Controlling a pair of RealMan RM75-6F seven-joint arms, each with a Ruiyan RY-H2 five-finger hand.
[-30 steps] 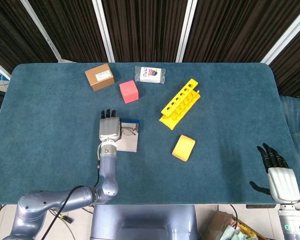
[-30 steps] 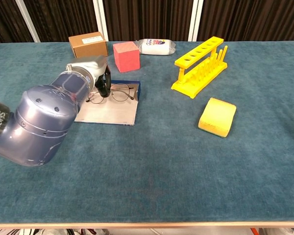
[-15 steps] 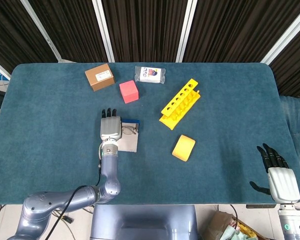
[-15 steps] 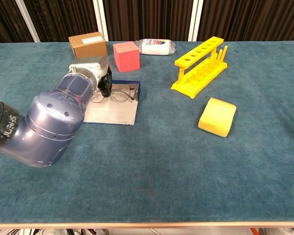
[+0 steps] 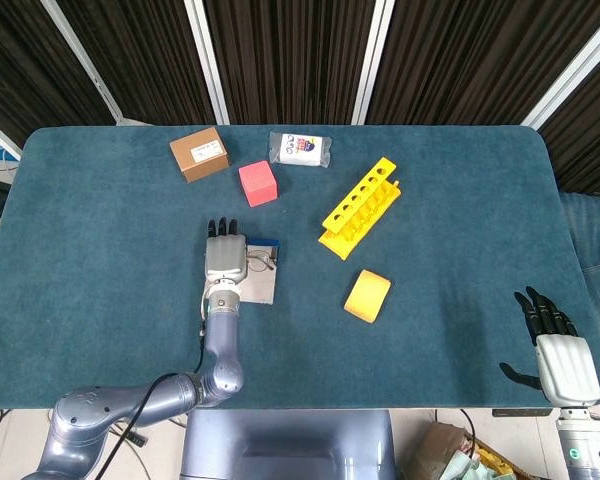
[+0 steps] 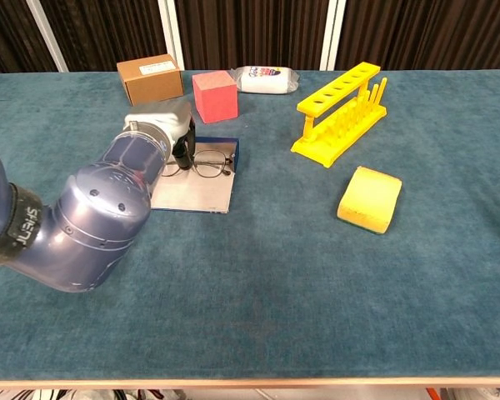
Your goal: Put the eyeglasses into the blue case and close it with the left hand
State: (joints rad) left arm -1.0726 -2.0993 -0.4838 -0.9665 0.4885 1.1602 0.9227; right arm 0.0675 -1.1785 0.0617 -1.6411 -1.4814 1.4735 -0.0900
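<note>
Blue table [image 5: 100,260] before dark curtains. The left hand [image 5: 225,258] rests palm-down over the open blue case [image 6: 202,183], fingers reaching past the eyeglasses [image 6: 208,163] lying inside; grip unclear. Far right, the right hand [image 5: 558,355] hangs spread, empty.

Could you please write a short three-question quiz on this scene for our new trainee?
1. True or false: the glasses lie on the open blue case.
2. Which hand is at the case? A) left hand B) right hand
3. Fill in: the sponge lies nearer the camera than the yellow ____.

Key: 1 true; 2 A; 3 rack.
</note>
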